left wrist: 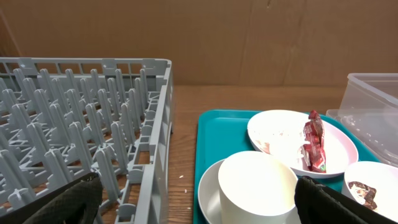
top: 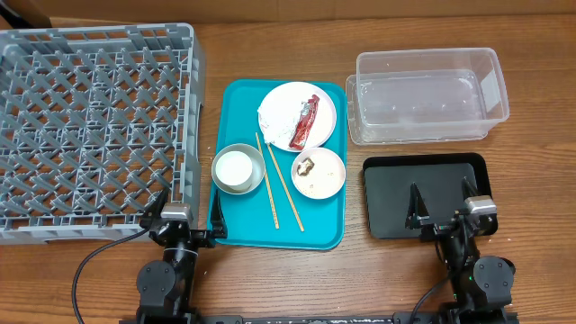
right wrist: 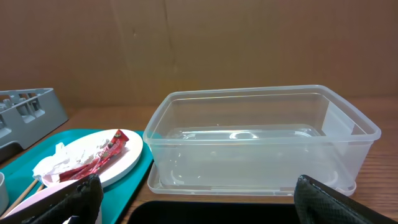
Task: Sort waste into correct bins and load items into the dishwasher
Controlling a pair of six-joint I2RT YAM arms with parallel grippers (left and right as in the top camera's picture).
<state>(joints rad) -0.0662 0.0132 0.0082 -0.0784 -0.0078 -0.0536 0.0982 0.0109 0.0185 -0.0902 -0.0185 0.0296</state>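
The grey dish rack (top: pixel 90 126) fills the left. On the teal tray (top: pixel 328 229) a white plate (top: pixel 324 106) holds a red wrapper (top: pixel 305 121) and a crumpled napkin (top: pixel 273 112). A white cup (top: pixel 236 167) stands in the grey metal bowl (top: pixel 258 180). A small white bowl (top: pixel 328 180) holds a brown scrap (top: pixel 306 166). Two chopsticks (top: pixel 279 184) lie between them. The clear tub (top: pixel 427 94) and black tray (top: pixel 427 193) sit at the right. My left gripper (top: pixel 184 220) is open and empty before the cup (left wrist: pixel 258 186). My right gripper (top: pixel 443 205) is open and empty over the black tray (right wrist: pixel 217 214).
A few white rice grains (left wrist: pixel 181 176) lie on the wooden table between the rack wall (left wrist: pixel 158 143) and the teal tray (left wrist: pixel 208 143). A brown cardboard wall stands behind the table. The clear tub (right wrist: pixel 261 137) is directly ahead of my right gripper.
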